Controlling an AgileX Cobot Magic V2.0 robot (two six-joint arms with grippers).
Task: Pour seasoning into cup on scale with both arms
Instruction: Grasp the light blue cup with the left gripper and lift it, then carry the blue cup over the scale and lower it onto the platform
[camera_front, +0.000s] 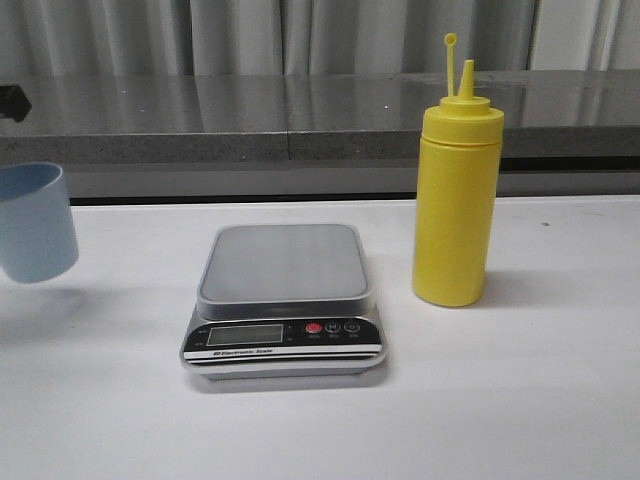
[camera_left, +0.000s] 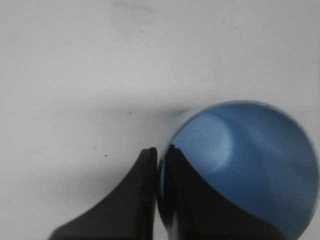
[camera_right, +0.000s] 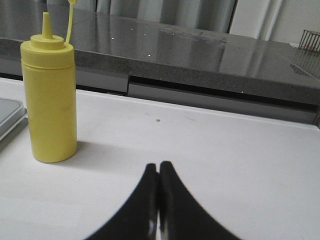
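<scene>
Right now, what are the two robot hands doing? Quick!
Left gripper: closed on the rim of the blue cup, holding it.
Right gripper: closed, holding nothing.

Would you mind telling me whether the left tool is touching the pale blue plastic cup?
Touching. In the left wrist view, the left tool pinches the pale blue plastic cup's rim, one finger inside the wall and one outside.

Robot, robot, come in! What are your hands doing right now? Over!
Left gripper shut on the cup rim, cup off the scale. Right gripper shut, empty, away from the seasoning. Weighing plate bare, nothing in the way.
</scene>
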